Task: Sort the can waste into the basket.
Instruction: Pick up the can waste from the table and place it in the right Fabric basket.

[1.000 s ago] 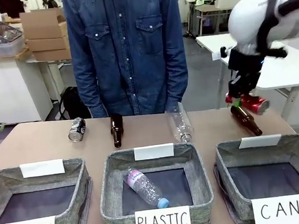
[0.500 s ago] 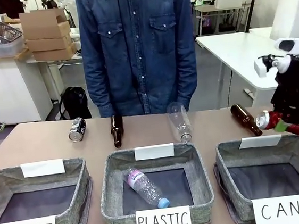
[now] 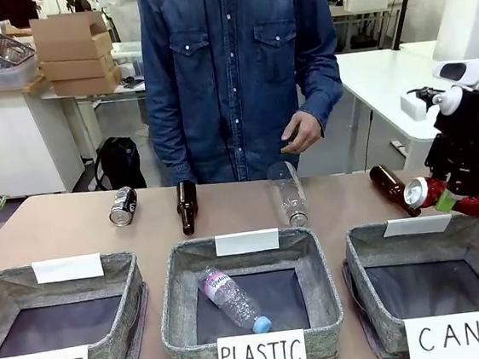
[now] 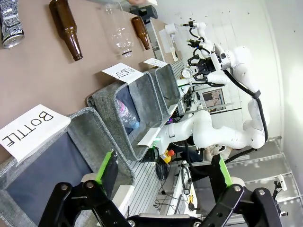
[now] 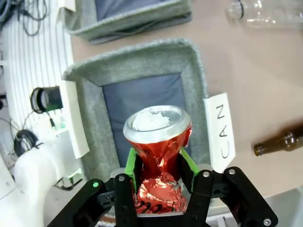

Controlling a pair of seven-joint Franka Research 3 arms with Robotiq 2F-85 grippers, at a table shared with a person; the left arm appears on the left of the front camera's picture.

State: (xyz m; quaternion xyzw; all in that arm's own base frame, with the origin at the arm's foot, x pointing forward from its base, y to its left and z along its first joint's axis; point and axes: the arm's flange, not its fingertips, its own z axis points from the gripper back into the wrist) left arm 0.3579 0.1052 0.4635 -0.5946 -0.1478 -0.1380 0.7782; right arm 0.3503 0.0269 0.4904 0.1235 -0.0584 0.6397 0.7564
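Item: crushed red metal drink can (image 5: pixel 157 124), was pinched by right gripper (image 5: pixel 159 161) above grey felt CAN-signed basket (image 5: pixel 142 54), right of front view; release judged best centred over dark floor.

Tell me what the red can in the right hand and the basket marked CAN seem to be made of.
The red can looks like thin metal, likely aluminium: shiny silver end, glossy red wall crumpled where the right hand pinches it. The basket looks like soft grey felt-like fabric, matt and fuzzy, with rounded edges. Its floor seems a darker, smoother cloth, though that is hard to confirm.
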